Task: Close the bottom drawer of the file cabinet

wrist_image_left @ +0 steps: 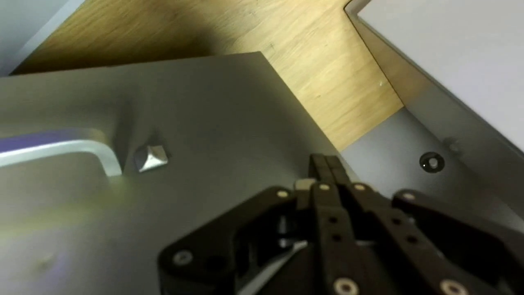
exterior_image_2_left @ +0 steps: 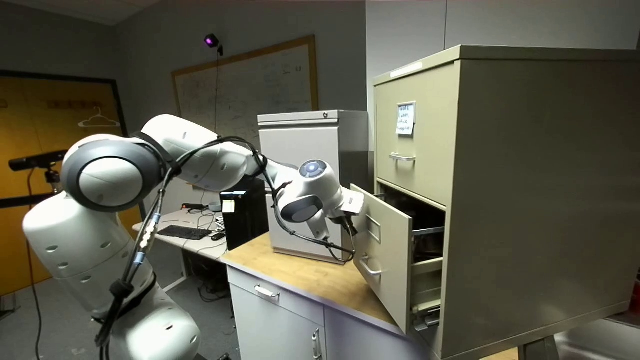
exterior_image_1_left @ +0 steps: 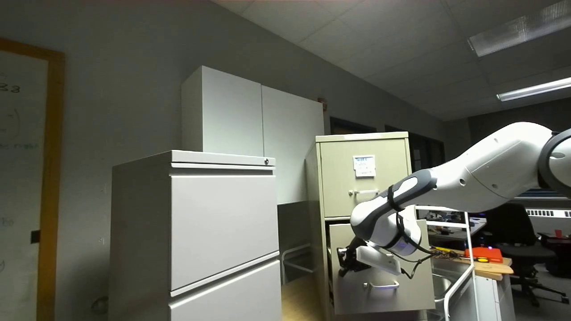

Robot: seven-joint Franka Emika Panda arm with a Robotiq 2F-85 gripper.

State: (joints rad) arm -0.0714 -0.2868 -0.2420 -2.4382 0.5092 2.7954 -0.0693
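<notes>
Exterior views both show the tall, narrow beige-tan metal file cabinet point(exterior_image_2_left: 542, 200), flat-sided and square-edged. Towards it reaches a smooth, rounded white robot arm point(exterior_image_2_left: 220, 165) with grey joint bands and black cables point(exterior_image_2_left: 120, 289) strapped along it. Beside the file cabinet, a boxy light-grey cabinet point(exterior_image_1_left: 225, 232) with plain fronts and recessed grips stands on the yellow, wood-grained worktop point(exterior_image_2_left: 300, 275).

The bottom drawer point(exterior_image_2_left: 395, 260), a beige metal box with a flat front panel, stands part-way out of the file cabinet, below the flush upper beige drawer point(exterior_image_2_left: 432, 140). Its inside is lost in shadow, and the arm covers some of its front.

Before that front sits the black, jointed metal tool point(wrist_image_left: 328, 170), its two slim fingers pressed together; whether they touch the panel cannot be told.

The silvery, bow-shaped metal handle point(wrist_image_left: 61, 147) is cut off by the wrist view's left edge. A white paper note point(exterior_image_1_left: 364, 166) on the upper drawer carries handwriting too small to read. Just beside the handle's end is a small, faceted metal stud point(wrist_image_left: 153, 157).
</notes>
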